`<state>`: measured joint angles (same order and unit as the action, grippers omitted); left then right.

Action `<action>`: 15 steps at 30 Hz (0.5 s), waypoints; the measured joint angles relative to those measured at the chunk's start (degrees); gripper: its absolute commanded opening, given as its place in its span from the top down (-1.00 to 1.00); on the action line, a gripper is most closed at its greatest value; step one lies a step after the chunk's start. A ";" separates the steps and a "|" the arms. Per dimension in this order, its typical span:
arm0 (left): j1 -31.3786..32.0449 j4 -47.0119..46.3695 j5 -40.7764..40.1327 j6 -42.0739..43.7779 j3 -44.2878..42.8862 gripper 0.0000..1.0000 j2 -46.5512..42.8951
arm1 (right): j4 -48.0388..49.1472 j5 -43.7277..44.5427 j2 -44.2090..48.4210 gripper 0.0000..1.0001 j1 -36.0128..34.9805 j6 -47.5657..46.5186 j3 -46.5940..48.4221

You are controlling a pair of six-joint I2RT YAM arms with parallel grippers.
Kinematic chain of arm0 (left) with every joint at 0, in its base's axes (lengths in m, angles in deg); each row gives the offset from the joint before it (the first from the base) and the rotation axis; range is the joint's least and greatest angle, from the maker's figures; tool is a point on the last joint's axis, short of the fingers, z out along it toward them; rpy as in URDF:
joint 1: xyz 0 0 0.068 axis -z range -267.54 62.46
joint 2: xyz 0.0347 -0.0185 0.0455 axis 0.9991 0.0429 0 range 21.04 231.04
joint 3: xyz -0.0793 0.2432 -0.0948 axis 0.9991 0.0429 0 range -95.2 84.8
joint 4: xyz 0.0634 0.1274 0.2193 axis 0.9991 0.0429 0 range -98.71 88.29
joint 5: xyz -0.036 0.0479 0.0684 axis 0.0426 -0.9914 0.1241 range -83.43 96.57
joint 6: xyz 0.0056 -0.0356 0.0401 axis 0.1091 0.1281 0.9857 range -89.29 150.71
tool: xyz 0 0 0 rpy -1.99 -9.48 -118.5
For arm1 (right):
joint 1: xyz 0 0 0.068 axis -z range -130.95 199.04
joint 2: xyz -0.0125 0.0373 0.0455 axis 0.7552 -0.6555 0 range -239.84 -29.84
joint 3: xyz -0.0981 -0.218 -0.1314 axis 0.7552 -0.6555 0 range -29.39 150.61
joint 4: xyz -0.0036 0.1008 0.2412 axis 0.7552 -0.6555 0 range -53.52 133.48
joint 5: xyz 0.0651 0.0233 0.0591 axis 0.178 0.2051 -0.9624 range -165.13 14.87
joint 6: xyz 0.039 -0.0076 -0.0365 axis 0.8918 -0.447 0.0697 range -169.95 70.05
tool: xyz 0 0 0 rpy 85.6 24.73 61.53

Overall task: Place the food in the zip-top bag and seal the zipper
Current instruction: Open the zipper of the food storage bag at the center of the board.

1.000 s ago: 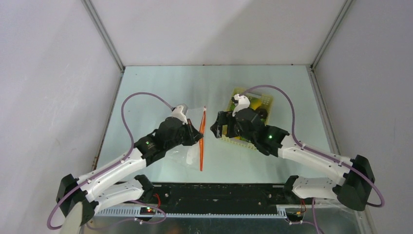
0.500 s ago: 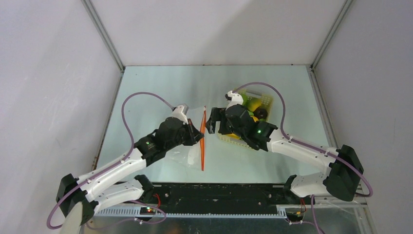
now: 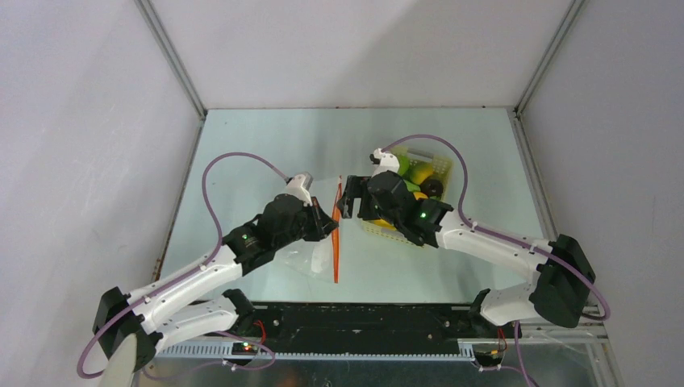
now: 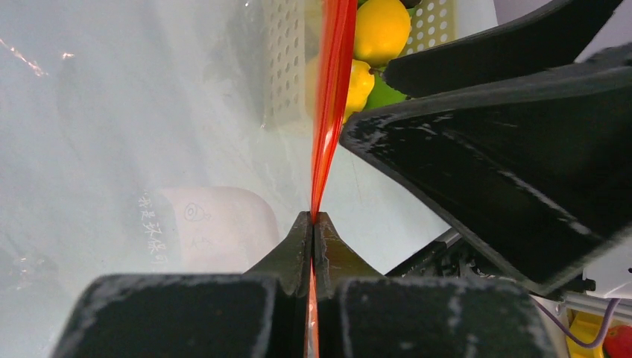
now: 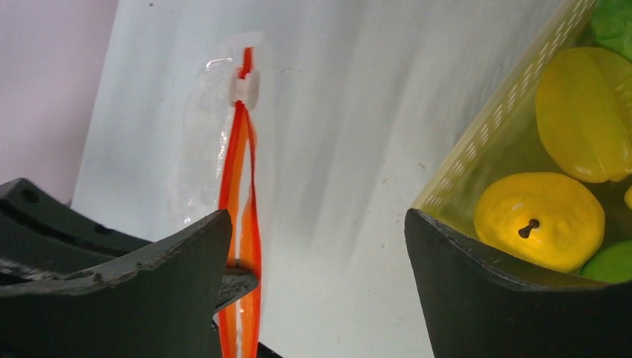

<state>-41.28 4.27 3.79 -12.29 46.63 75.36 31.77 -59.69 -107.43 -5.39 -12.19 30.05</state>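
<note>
The clear zip-top bag (image 3: pixel 316 251) lies at mid-table with its white label patch (image 4: pixel 203 224). Its red-orange zipper (image 3: pixel 337 242) stands on edge, with a white slider (image 5: pixel 244 88) at the far end. My left gripper (image 3: pixel 331 223) is shut on the zipper (image 4: pixel 328 112), pinching it between both fingertips. My right gripper (image 3: pixel 348 201) is open and empty, just right of the zipper (image 5: pixel 242 171), with one finger (image 5: pixel 149 291) beside the strip. The food (image 3: pixel 419 172), yellow (image 5: pixel 540 220), green and one dark purple piece (image 3: pixel 433 187), lies in the basket.
The pale yellow lattice basket (image 3: pixel 445 166) stands right of the bag, under my right arm; its wall (image 5: pixel 492 127) is close to my right finger. The metal rail runs along the near table edge (image 3: pixel 363 322). Grey walls enclose the table.
My right gripper has moved a little left from the basket's edge to the bag's zipper, still open. My left gripper has stayed shut on the zipper.
</note>
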 measured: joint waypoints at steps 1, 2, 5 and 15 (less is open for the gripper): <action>0.02 0.00 0.00 0.00 0.00 1.00 0.02 | -0.02 0.17 -0.59 -0.79 -0.02 0.11 0.09; 0.02 0.00 0.00 0.00 0.00 1.00 0.02 | -0.09 0.31 -1.03 -0.78 -0.04 0.22 0.13; 0.02 -0.04 0.00 -0.04 0.00 1.00 0.00 | -0.90 0.94 -2.36 -0.74 -0.11 0.85 0.15; 0.42 -2.12 0.59 -0.15 0.42 1.00 -0.15 | -2.10 2.93 -4.24 -0.36 -0.15 3.28 0.22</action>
<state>-40.87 2.15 4.38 -12.45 47.04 75.21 29.68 -56.76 -111.67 -5.54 -8.92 30.27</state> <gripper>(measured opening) 0.007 0.721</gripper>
